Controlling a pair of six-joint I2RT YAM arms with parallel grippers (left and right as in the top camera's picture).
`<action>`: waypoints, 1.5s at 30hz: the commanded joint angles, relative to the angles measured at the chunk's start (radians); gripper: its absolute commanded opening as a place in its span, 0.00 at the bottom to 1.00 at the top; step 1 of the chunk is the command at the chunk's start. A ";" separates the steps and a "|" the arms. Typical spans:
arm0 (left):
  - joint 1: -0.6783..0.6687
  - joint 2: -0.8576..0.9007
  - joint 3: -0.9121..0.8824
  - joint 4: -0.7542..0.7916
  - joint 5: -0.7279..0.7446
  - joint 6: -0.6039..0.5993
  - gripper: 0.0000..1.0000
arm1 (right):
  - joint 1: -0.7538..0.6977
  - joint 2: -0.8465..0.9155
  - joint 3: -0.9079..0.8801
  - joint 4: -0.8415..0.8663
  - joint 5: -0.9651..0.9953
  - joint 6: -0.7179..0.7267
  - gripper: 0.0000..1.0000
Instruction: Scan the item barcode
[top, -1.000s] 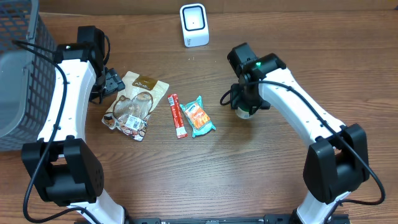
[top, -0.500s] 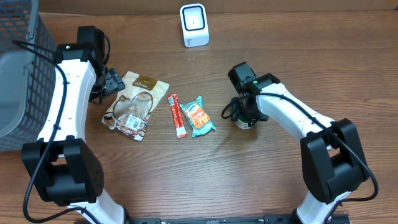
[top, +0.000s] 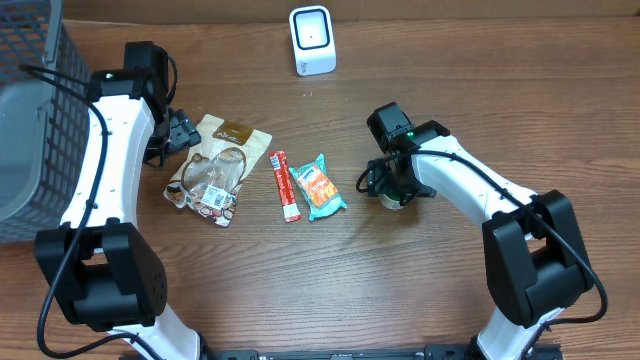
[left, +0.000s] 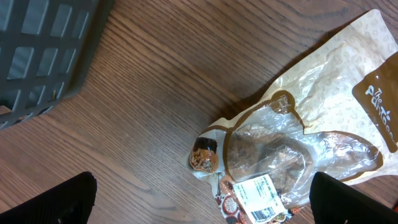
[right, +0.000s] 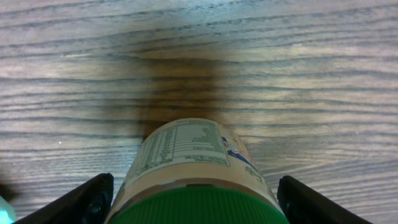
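right wrist: we see the bottle (right: 193, 155), green-capped, standing on the table (right: 311, 62) between the right gripper (right: 196, 200) fingers; clamped or loose, we cannot tell | overhead: the arm hides most of it; packet (top: 320, 187), stick (top: 285, 185), bag (top: 215, 165) to its left, scanner (top: 311, 40) beyond | left gripper (left: 205, 199): spread wide over bag, near basket (top: 30, 130)

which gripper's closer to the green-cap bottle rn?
Right. The right gripper sits over the bottle, a finger on each side of it. The left gripper is across the table, above the snack pouch.
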 joint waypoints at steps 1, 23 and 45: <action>-0.002 -0.008 0.019 -0.002 -0.011 0.000 1.00 | -0.002 -0.010 -0.005 -0.001 0.006 0.000 0.86; -0.002 -0.008 0.019 0.002 -0.011 0.000 0.99 | -0.002 -0.010 0.078 -0.079 -0.001 -0.003 0.44; -0.002 -0.008 0.019 0.002 -0.011 0.001 1.00 | -0.002 -0.010 0.861 -0.480 -0.080 -0.135 0.31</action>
